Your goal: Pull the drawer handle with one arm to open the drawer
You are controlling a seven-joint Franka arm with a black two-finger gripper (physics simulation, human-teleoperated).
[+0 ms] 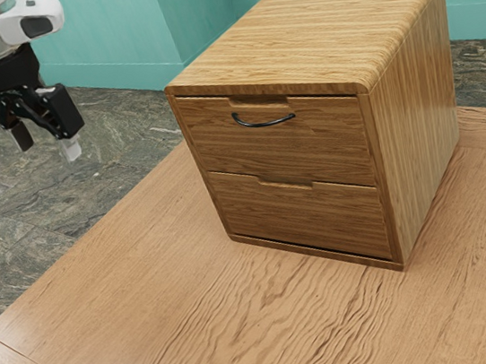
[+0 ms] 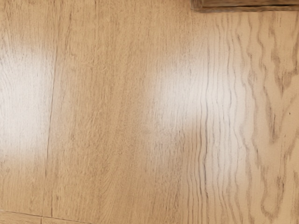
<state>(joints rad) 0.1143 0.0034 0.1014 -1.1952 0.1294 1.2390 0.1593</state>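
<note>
Currently our gripper (image 1: 46, 144) hangs upper left of frame, fingers apart and empty, likely to straddle the drawer handle (image 1: 264, 122), which sits centre frame, well apart, on the shut top drawer (image 1: 279, 150).

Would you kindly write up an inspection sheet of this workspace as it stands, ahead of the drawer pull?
Surface: wooden table, bare grain, with pale glare patches in the wrist view.
Job's things: wooden cabinet standing on the table. The top drawer looks shut and has a dark curved handle. The lower drawer also looks shut.
Clutter: nothing seen.
Grippers: pincer open and holding nothing, up at the exterior view's left, well apart from the handle.
Cables: nothing seen.
Surroundings: grey marbled floor, teal wall.
</note>
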